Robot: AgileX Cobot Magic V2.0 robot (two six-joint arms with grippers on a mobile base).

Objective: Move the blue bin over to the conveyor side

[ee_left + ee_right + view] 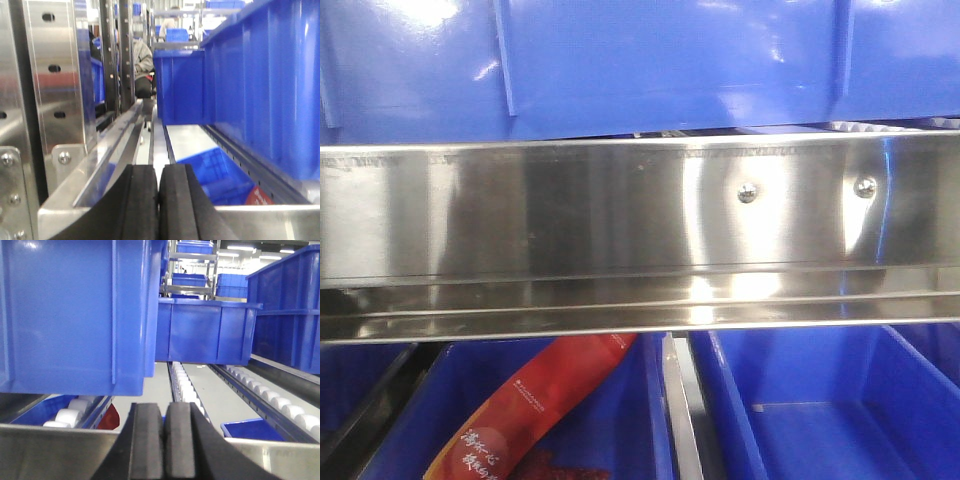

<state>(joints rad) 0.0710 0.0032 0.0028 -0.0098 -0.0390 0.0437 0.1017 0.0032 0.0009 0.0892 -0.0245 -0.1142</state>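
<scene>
Currently the blue bin [640,60] sits racked just above the steel rail [620,230], conveyor not in view, with left gripper [159,205] and right gripper [164,440] flanking its sides, both with jaws pressed together on nothing, probably lining up to clamp it between the arms.

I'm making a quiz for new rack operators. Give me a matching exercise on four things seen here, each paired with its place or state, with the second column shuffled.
Column one:
1. blue bin
2. red snack packet
3. white rollers
4. left pincer

Column two:
A. pads pressed together, holding nothing
B. lying in a lower bin, beneath the steel rail
C. set in rows along the shelf tracks
D. directly above the steel rail

Pairs: 1-D; 2-B; 3-C; 4-A
</scene>
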